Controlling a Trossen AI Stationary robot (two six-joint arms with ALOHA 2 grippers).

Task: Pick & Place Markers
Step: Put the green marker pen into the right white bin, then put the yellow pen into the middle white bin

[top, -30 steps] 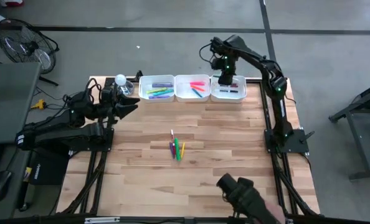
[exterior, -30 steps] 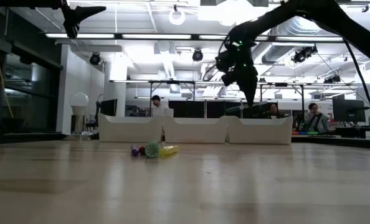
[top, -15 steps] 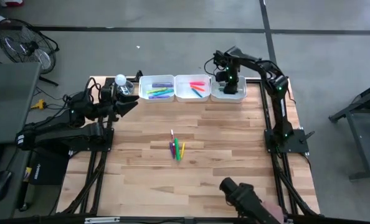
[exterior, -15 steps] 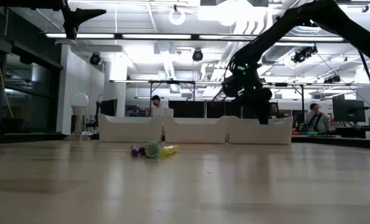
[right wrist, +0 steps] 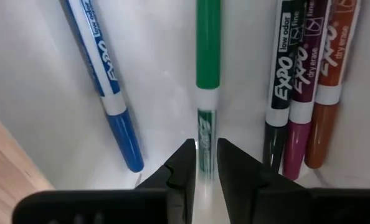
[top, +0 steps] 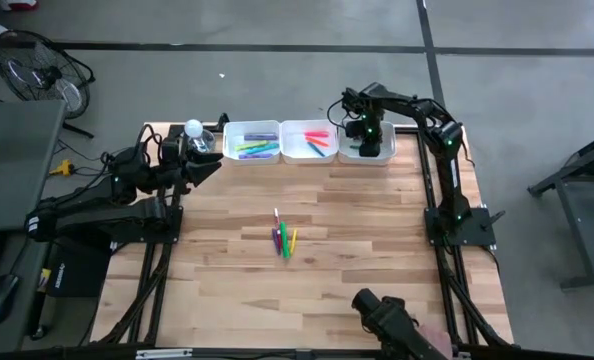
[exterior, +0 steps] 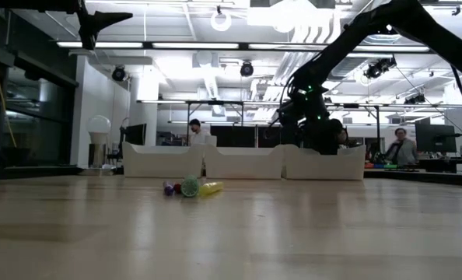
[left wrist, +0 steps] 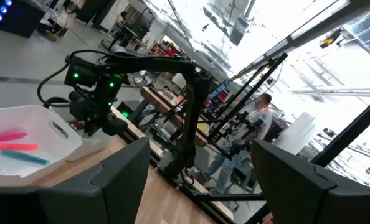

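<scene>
My right gripper [right wrist: 206,163] points down into the right one of three white trays [top: 380,155] at the table's far edge. It is opening around a green marker [right wrist: 208,56] lying on the tray floor beside blue [right wrist: 107,87], black [right wrist: 281,93], purple [right wrist: 304,99] and orange-brown [right wrist: 331,81] markers. Several more markers [top: 284,238] lie in a loose bunch on the wood mid-table. Others fill the left tray [top: 251,145] and the middle tray [top: 312,140]. My left gripper [left wrist: 197,180] waits open, raised at the table's far left. My right gripper has the green marker's white printed barrel [right wrist: 206,127] loose between its two fingertips, near the end away from the cap. The fingers come from above, pointing steeply down. The marker lies stretched out on the tray floor, parallel to its neighbours.
A white bulb-like object [top: 193,128] stands at the far left corner beside the left arm. A dark device [top: 387,315] juts in at the table's near edge. Bare wood surrounds the mid-table bunch of markers. People sit in the room beyond the table.
My right gripper has come down from above the right tray into it and now stands low between the tray walls. The bunch of markers mid-table has stayed put.
</scene>
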